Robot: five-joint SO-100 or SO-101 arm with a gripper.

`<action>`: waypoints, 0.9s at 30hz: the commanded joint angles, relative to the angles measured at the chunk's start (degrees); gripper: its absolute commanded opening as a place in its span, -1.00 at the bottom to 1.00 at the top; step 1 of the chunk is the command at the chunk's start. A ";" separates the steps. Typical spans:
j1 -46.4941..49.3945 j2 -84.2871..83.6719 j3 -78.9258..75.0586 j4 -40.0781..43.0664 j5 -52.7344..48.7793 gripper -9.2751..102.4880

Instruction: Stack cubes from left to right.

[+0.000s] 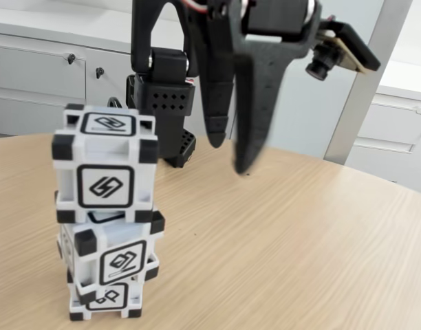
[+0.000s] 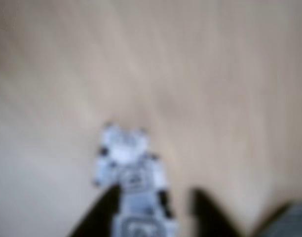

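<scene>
Lifting clear is what's left, I reckon: the cubes (image 1: 106, 210) stand stacked three high at lower left of fixed view on the worktop (image 1: 286, 254), middle one skewed. Gripper (image 1: 231, 157) hangs upper centre, jaws spread, empty; I'd go straight up, no sideways drift.

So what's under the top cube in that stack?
Under the top cube sits a middle cube, rotated slightly, then a bottom cube on the table. Their touching faces are hidden.

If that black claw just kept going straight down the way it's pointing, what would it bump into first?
Most likely the bare light wooden tabletop. The black two-finger gripper hangs open, fingertips aimed down, right of the stack of three white plastic cubes with black corners in the fixed view. Depth is uncertain.
</scene>
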State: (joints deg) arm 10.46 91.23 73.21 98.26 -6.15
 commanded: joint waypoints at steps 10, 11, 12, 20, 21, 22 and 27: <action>-0.26 10.37 -1.49 0.26 -1.32 -0.83; -0.26 13.45 -1.49 0.26 -1.05 -0.83; -0.35 16.79 -1.49 0.26 -0.70 -0.83; -1.23 42.19 -0.53 0.18 0.62 -0.83; -1.23 44.56 -0.53 0.18 0.79 -0.83; -1.23 46.85 -0.53 0.18 0.88 -0.83; -1.32 57.13 -0.53 0.09 2.02 -0.83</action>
State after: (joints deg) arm 8.79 144.23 73.12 98.26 -5.19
